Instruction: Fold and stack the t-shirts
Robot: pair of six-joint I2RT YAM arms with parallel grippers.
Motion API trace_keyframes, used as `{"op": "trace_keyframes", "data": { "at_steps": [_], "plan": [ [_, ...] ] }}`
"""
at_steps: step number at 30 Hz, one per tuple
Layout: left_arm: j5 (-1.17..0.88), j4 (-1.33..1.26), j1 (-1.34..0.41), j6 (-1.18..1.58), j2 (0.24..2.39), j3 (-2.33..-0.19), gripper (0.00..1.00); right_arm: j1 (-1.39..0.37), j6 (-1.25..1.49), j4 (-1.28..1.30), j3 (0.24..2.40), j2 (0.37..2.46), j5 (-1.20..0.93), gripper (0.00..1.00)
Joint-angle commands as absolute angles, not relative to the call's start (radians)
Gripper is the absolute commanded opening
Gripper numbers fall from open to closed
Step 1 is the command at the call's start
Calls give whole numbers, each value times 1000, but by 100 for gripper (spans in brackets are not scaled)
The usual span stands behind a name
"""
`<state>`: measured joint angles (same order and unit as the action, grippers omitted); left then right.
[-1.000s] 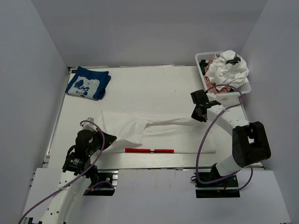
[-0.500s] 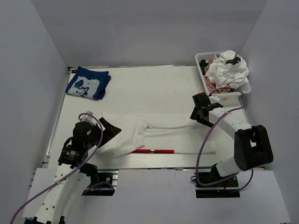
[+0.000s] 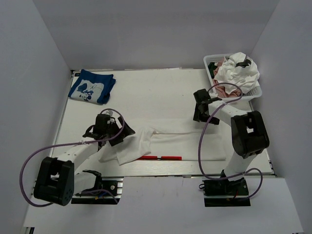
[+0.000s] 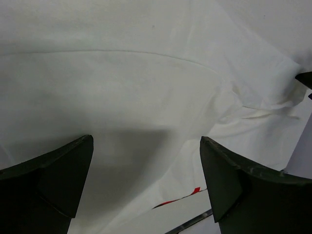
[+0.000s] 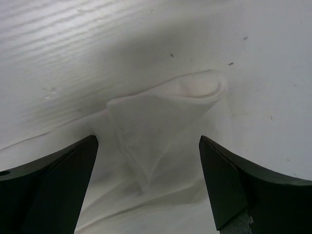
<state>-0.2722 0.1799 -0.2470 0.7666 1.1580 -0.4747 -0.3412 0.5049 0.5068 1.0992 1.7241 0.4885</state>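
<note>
A large white t-shirt lies flat and wrinkled across the near middle of the table. My left gripper hovers open over its left end, and the left wrist view shows mostly white cloth and a sliver of a red strip between its spread fingers. My right gripper stands open over the shirt's right end, above a curled corner of cloth. A folded blue t-shirt with a white graphic lies at the back left.
A white mesh basket at the back right holds a crumpled white tee and a pink one. Grey walls close in the table on three sides. Purple cables loop from both arms.
Both grippers opened and let go of the white shirt, which dropped flat onto the table. The left gripper moved away from me and to the right; the right one hardly moved.
</note>
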Motion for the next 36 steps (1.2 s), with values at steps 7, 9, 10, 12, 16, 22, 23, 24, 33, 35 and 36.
{"op": "trace_keyframes", "data": {
  "at_steps": [7, 9, 10, 12, 16, 22, 23, 24, 33, 35, 36],
  "plan": [
    [-160, 172, -238, 791, 1331, -471, 100, -290, 709, 701, 1055, 1684, 785, 90],
    [-111, 213, -238, 825, 1380, -491, 100, -255, 745, 695, 997, 1640, 781, 90],
    [-98, 225, -238, 825, 1394, -500, 100, -229, 747, 690, 971, 1611, 763, 90],
    [-89, 248, -238, 834, 1417, -522, 100, -195, 735, 642, 905, 1553, 724, 90],
    [-63, 259, -238, 834, 1436, -557, 100, -112, 686, 578, 827, 1406, 594, 90],
    [-63, 239, -250, 798, 1494, -661, 100, -100, 500, 320, 752, 1266, 209, 90],
    [-63, 227, -250, 786, 1512, -673, 100, -103, 464, 281, 732, 1253, 26, 90],
    [-72, 227, -250, 785, 1534, -687, 100, -116, 437, 249, 721, 1253, -38, 90],
    [37, 311, -250, 709, 1813, -977, 100, -213, 380, 26, 767, 1489, -258, 90],
    [28, 298, -250, 686, 1865, -1032, 100, -241, 390, 52, 773, 1525, -212, 90],
    [-13, 288, -250, 657, 1897, -1102, 100, -244, 396, 63, 769, 1545, -137, 90]
  ]
}}
